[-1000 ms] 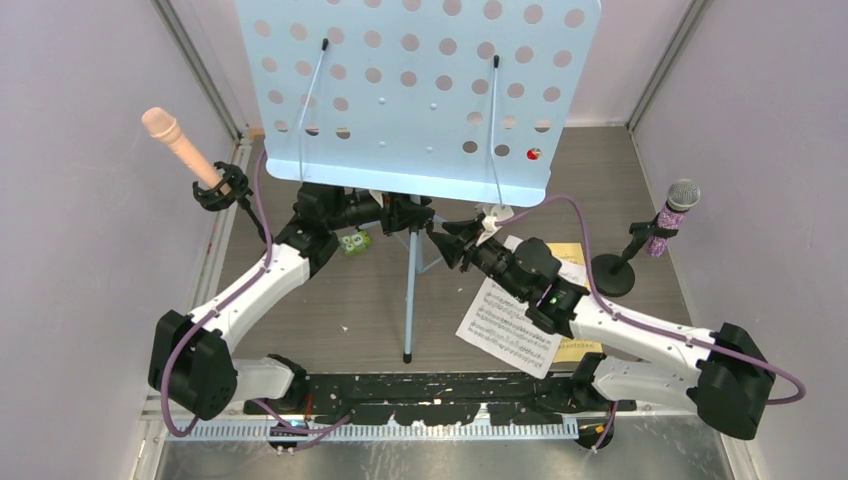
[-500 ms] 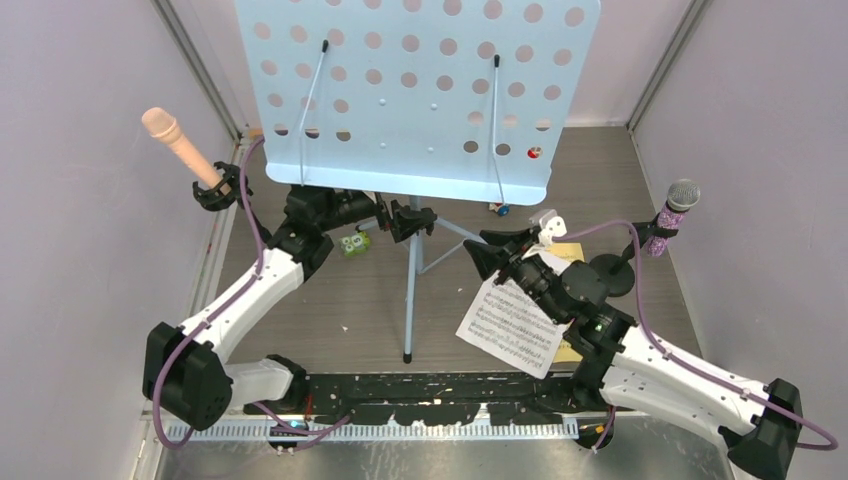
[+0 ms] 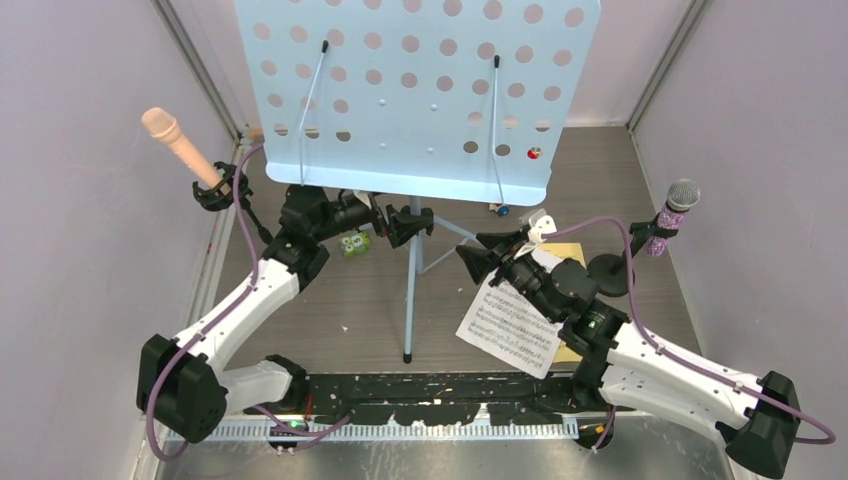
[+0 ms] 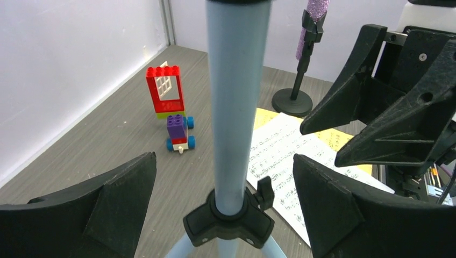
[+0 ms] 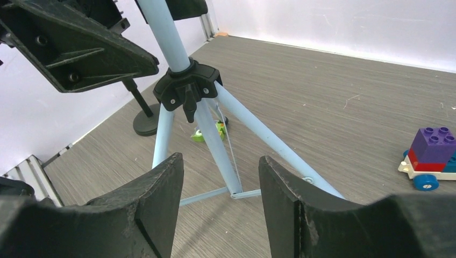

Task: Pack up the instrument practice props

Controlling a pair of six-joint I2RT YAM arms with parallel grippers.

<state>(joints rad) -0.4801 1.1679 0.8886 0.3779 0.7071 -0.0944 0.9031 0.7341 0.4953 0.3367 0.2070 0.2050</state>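
Nothing packed yet, by look. Pale-blue perforated music rack on tripod legs [image 3: 415,90] upright mid-table.
L gripper [image 3: 408,220]: jaws wide apart, straddling pole, no contact.
R gripper [image 5: 220,193]: jaws part-open, empty, facing legs.
Peach plastic mic [image 3: 175,140] and purple glitter mic [image 3: 670,215] sit in black round-based mic holders [image 3: 612,274].
White printed score sheet [image 3: 510,325] and yellow score sheet [image 3: 565,252] loose on table.
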